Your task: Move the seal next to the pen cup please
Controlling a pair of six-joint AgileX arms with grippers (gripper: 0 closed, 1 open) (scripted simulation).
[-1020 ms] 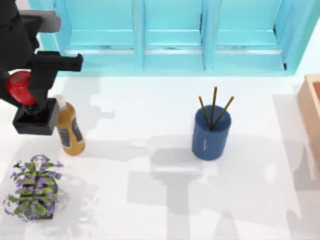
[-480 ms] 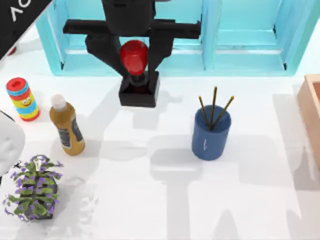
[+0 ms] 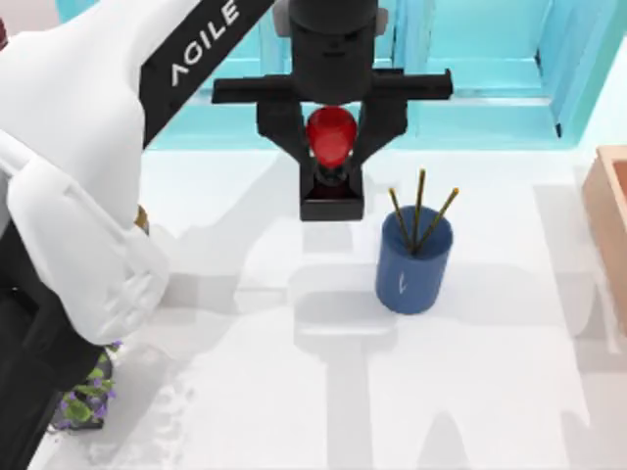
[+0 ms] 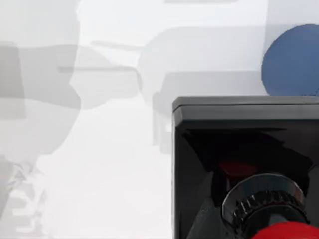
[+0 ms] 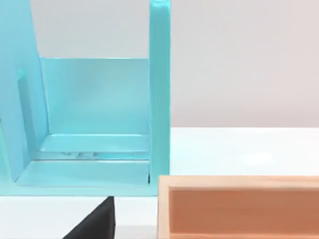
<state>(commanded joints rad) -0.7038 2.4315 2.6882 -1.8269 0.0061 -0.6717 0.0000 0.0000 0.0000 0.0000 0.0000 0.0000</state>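
- At the desk's [image 3: 490, 392] left edge in the top view, a small potted plant with purple flowers [image 3: 86, 397] peeks out from under the left arm.
- The left arm's white casing [image 3: 78, 176], lettered "AGILE", covers most of the desk's left side and reaches across towards the middle.
- The left pincer [image 3: 333, 147] hangs over the back middle of the desk, in front of the teal shelf unit [image 3: 490, 88]. Its two black fingers [image 3: 284, 132] are clamped from either side on the seal [image 3: 331, 135].
- The seal is a stamp with a round red knob on top and a square black base below. It stands upright in the grip, just beside the pen cup on its left and slightly farther back, not touching it. Whether the base touches the desk I cannot tell.
- In the left wrist view the seal's black base [image 4: 244, 149] sits close to the camera, with the pen cup's blue wall [image 4: 291, 62] beyond it.
- The pen cup [image 3: 413, 269], dark blue with a small white mark, stands upright right of centre, with three thin pencils [image 3: 419, 211] fanning out of it.
- A wooden box [image 3: 612, 215] sits at the desk's right edge, well apart from the cup.
- The right arm is parked off to the right. Its wrist view faces the teal shelf unit [image 5: 99, 109] and the wooden box [image 5: 239, 204].
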